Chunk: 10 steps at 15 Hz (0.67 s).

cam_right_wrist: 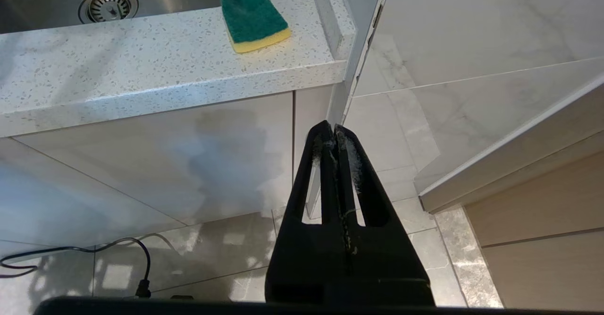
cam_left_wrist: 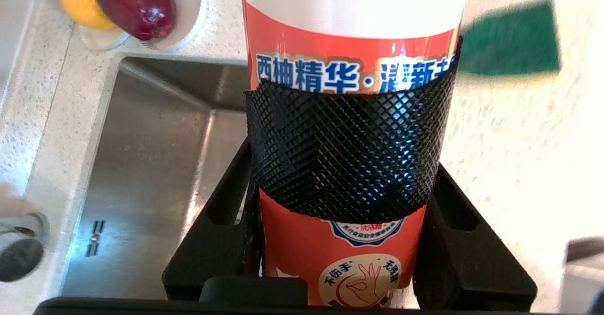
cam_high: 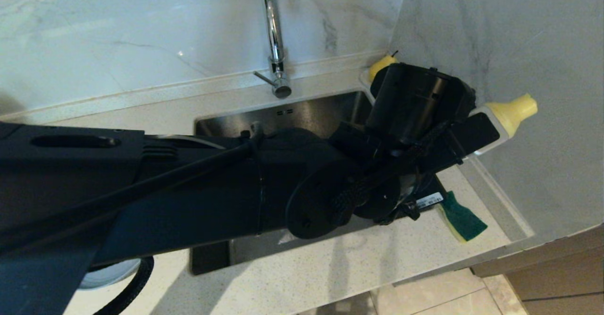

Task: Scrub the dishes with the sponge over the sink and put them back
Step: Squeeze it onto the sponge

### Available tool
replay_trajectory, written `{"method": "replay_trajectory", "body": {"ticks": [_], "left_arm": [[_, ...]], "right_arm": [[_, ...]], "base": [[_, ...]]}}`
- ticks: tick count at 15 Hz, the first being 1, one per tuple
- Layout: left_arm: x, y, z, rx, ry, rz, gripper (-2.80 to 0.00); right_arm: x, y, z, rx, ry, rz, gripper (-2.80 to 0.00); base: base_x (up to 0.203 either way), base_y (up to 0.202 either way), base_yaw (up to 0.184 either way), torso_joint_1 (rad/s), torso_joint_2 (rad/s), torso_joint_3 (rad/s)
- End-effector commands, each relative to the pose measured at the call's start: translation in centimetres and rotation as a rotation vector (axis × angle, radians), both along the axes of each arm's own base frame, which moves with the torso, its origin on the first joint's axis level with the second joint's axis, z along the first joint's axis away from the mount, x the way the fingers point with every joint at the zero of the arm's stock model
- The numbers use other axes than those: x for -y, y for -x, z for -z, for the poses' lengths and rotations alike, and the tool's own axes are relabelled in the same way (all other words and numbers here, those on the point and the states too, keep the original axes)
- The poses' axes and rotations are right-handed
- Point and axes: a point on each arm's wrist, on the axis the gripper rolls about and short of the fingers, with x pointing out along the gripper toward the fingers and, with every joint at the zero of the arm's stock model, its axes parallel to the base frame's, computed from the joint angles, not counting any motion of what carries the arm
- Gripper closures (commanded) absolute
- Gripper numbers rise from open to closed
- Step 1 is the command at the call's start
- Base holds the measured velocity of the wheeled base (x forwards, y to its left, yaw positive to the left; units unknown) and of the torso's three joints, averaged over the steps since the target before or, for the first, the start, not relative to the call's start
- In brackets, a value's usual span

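The left gripper (cam_left_wrist: 347,211) clamps a detergent bottle (cam_left_wrist: 351,69) above the sink (cam_high: 302,112), seemingly near its corner. The sponge (cam_high: 462,217) lies beside the sink. The right gripper (cam_right_wrist: 335,138) hangs clenched, empty.

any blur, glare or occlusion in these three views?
Head view: the left arm's dark bulk blocks most of the sink; glare streaks the tap. Left wrist view: the sponge is smeared by blur, while the label of the detergent bottle held in the left gripper is sharp. Right wrist view: sharp, with soft shadow patches on the cabinet front.
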Motion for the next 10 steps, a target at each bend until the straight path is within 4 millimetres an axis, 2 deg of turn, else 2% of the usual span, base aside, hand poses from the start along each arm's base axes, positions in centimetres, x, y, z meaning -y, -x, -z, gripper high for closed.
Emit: {"method": "replay_trajectory", "body": {"ticks": [1, 10], "left_arm": [[0.01, -0.01, 0.65, 0.009, -0.084, 0.016, 0.0], [0.39, -0.47, 1.3, 0.184, -0.32, 0.048, 0.0]], "right_arm": [[0.0, 0.01, 0.0, 0.001, 0.001, -0.001, 0.0], [0.0, 0.01, 0.0, 0.001, 0.001, -0.001, 0.0]], "base": [[0.0, 0.0, 0.0, 0.0, 0.0, 0.0], [0.0, 0.0, 0.0, 0.0, 0.0, 0.0]]}}
